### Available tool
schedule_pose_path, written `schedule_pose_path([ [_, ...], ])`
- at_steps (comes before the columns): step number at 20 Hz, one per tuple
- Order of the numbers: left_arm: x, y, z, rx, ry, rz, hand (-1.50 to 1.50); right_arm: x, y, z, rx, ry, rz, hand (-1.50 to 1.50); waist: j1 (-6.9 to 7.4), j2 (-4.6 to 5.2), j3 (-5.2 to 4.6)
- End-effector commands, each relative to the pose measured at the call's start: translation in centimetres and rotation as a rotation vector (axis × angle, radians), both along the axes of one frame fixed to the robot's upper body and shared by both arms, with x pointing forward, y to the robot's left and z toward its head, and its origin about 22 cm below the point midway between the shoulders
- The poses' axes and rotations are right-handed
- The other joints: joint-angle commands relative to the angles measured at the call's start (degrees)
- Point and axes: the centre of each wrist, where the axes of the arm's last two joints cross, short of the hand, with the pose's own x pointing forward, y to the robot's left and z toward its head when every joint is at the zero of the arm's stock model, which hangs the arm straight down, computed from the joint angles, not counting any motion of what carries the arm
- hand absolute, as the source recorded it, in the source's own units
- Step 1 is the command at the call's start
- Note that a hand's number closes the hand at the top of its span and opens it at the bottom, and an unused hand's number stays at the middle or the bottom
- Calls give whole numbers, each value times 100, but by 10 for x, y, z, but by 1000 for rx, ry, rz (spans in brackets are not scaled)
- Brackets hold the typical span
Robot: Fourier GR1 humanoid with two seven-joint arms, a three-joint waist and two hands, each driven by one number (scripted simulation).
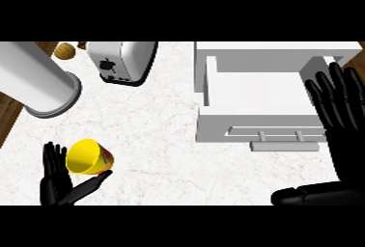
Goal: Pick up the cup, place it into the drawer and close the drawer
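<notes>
The cup (88,157) was found low at the left of the white marbled worktop (164,125), upright, its yellow inside seen from above; a red and green pattern showed on its outer wall. The left hand (61,181) was set around it, fingers (51,159) straight at the left of the cup and the thumb stretched along its near side. Whether the cup was yet held, or lifted off the worktop, could not be told.

The drawer (246,120) was seen pulled open at the right, its white box bare inside and its bar handle (281,135) facing the robot. It was well apart from the cup, so a carry across the worktop was judged to be needed before any placing. The closing step was not yet done.

The right hand (339,103) was held over the drawer's right side, fingers straight, spread and pointing away from the robot, holding nothing (a resting pose, possibly kept handy for pushing the drawer front later).

A toaster (121,62) stood at the back, a large grey cylinder (39,82) lay at the back left, and a small brown object (65,50) sat between them at the worktop's far edge. A small dark mark was noted on the toaster's side; no brand, label or writing could be read anywhere.
</notes>
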Motion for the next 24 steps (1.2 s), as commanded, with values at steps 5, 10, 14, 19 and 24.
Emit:
schedule_pose_path([
  [5,16,-13,-11,-15,-30,-25,-150,-5,7,0,2,-5,9,-150,-8,0,0],
  [10,6,-6,-13,-43,-40,-25,-150,8,-3,-9,9,8,-10,-150,6,0,2],
  [14,8,0,-25,-86,-53,-34,-150,0,12,1,-14,8,0,-150,3,0,0],
  [19,13,4,-32,-133,-63,-76,-150,5,-24,-8,0,9,-14,-150,-6,3,1],
  [24,16,8,-41,-205,-138,-132,-150,14,2,1,-11,23,20,-150,-2,7,-3],
])
